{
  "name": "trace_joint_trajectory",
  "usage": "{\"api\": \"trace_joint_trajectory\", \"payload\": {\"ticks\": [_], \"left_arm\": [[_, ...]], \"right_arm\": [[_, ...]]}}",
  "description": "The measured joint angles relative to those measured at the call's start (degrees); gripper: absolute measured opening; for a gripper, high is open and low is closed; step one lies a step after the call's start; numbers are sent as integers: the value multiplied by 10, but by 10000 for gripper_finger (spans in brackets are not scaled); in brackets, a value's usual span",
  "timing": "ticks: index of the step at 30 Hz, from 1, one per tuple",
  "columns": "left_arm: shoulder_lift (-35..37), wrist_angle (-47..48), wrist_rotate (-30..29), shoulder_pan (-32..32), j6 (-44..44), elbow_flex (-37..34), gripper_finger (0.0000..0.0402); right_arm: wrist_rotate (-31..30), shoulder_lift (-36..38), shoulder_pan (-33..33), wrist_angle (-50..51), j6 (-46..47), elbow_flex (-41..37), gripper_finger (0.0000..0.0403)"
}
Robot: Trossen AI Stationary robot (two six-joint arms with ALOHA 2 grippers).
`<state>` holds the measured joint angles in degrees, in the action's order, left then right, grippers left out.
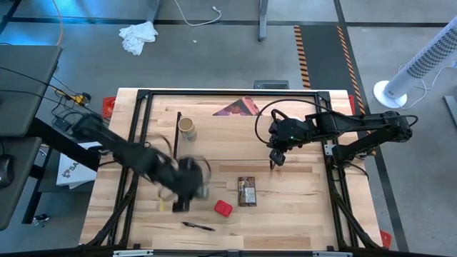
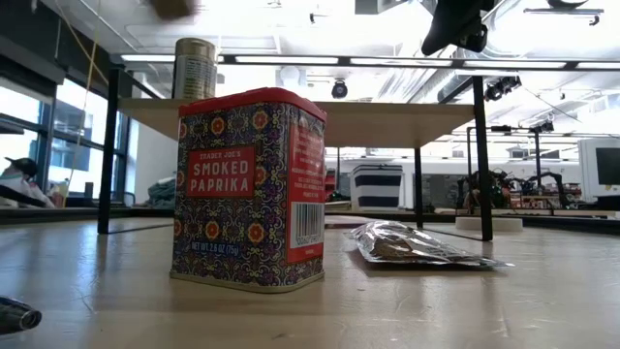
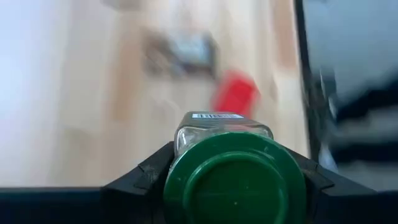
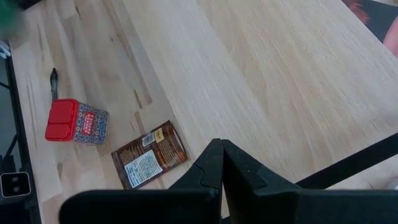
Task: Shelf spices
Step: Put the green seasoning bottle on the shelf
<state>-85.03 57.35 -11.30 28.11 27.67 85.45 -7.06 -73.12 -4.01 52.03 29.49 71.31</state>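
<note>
My left gripper [image 1: 190, 181] hangs above the table's near left part, shut on the green-lidded jar [image 3: 235, 177]. The tan-topped jar [image 1: 186, 128] stands upright on the shelf's top board [image 2: 387, 121]. The red paprika tin [image 1: 223, 208] stands on the table near the front. Next to it the brown packet [image 1: 246, 191] lies flat. My right gripper [image 1: 275, 161] hovers shut over the middle right of the table and holds nothing. My left gripper pinches the jar at its lid end between the two fingers [image 3: 144, 175], one on each side of the green lid [image 3: 186, 186]. The lid faces back toward the wrist and the glass body [image 3: 224, 129] points away. The jar is tilted and lifted clear of the table.
A black pen [image 1: 196, 226] lies near the front edge. A dark reddish card [image 1: 239, 107] lies at the far side. The shelf's thin black legs [image 2: 481, 160] stand on the tabletop. Bare wood shows between the packet and the right arm.
</note>
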Motion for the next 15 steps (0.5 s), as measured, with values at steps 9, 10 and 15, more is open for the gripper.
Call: {"api": "trace_joint_trajectory", "payload": {"ticks": [9,10,15], "left_arm": [[29,170,-70,-213,-57,179,190],[28,180,-45,-242,-64,184,190],[-11,225,86,-342,-124,186,190]], "right_arm": [[0,0,7,0,5,0,0],[-1,0,7,-1,5,0,0],[-1,0,8,-7,16,0,0]]}}
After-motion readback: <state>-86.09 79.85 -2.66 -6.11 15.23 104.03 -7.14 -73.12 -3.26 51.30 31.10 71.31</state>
